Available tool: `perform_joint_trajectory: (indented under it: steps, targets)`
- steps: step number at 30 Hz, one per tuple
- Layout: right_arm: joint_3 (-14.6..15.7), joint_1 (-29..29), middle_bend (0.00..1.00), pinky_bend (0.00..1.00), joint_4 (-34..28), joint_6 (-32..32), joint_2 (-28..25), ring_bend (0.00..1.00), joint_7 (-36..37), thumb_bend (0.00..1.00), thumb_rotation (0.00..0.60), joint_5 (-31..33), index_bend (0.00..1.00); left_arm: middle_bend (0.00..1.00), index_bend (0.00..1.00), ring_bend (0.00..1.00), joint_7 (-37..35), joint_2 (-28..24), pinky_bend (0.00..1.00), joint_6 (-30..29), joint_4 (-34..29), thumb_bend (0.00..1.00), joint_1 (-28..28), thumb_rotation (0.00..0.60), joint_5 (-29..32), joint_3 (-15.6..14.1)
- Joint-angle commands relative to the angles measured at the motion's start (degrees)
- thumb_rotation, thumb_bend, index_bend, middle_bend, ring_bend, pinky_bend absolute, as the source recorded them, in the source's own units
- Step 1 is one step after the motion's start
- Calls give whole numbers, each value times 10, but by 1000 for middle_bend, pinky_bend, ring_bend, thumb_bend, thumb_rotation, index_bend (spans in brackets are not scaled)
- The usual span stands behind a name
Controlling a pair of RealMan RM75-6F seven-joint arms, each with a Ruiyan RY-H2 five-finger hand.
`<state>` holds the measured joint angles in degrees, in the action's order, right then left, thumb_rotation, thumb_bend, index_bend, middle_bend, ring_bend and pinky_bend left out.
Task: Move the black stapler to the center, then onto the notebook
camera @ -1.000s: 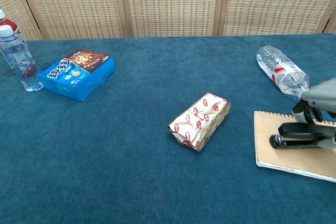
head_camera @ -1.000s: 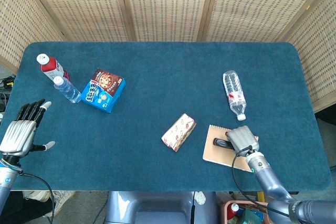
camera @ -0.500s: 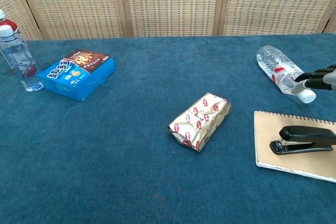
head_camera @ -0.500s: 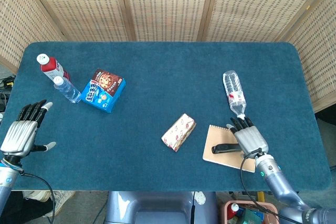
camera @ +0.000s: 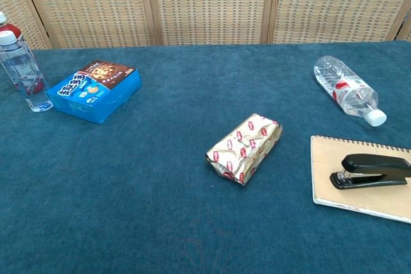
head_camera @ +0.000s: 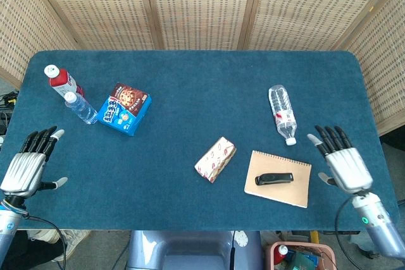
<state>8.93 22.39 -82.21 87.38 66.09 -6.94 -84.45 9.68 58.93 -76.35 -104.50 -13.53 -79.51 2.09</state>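
Observation:
The black stapler (head_camera: pixel 274 179) (camera: pixel 372 171) lies on the tan spiral notebook (head_camera: pixel 297 188) (camera: pixel 327 187) at the front right of the table. My right hand (head_camera: pixel 338 162) hovers open to the right of the notebook, fingers spread, holding nothing and clear of the stapler. Over the table's front left edge my left hand (head_camera: pixel 28 165) is open too, far from both objects. Neither hand shows in the chest view.
A patterned foil packet (head_camera: pixel 215 159) (camera: pixel 244 147) lies mid-table, left of the notebook. A clear bottle (head_camera: pixel 282 113) (camera: pixel 347 90) lies behind the notebook. At the far left are a blue cookie box (head_camera: pixel 125 109) (camera: pixel 94 91) and two upright bottles (head_camera: pixel 71 93) (camera: pixel 19 62).
My right hand let go of the stapler, opened and drew back to the right, off the notebook. The stapler stays on the notebook. The left hand barely shifted.

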Motion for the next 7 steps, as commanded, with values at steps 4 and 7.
perform_joint_trajectory:
  steps: [4, 7]
  targets:
    - [-5, -96, 0, 0, -28, 88, -2, 0, 13, 0, 600, -18, 0, 0, 0, 0, -26, 7, 0, -30, 18, 52, 25, 600, -36, -19]
    - [-14, -112, 0, 0, -37, 98, 1, 0, 23, 0, 600, -17, 0, 0, 0, 0, -23, 14, 0, -42, 29, 51, 33, 600, -51, -24]
